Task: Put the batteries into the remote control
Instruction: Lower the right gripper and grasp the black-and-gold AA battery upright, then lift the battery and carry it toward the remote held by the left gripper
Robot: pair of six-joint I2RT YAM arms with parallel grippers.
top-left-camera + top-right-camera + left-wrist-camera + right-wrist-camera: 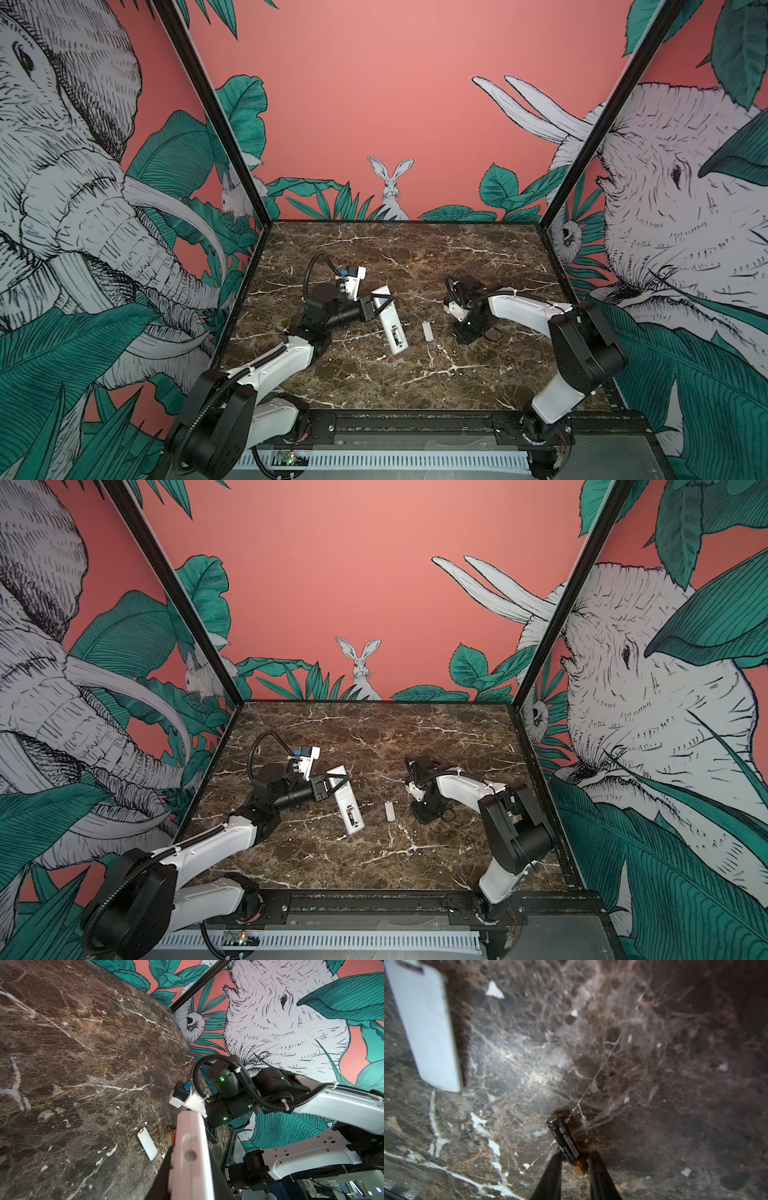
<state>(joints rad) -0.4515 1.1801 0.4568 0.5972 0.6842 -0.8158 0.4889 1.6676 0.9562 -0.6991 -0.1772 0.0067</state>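
1 battery (566, 1140), black with a gold end, lies on the marble table (675, 1064) between the fingers of the right gripper (575, 1156). The jaws stand narrow on either side of that gold end; whether they press it I cannot tell. In both top views the arm's own wrist hides this battery. The left gripper (381, 305) is clamped on the far end of the remote control (394, 332), back side up near the table's middle. Its compartment (351, 815) is open, with a dark slim shape inside, too small to name. The white cover plate (427, 331) lies just beside the remote, cut off in the right wrist view.
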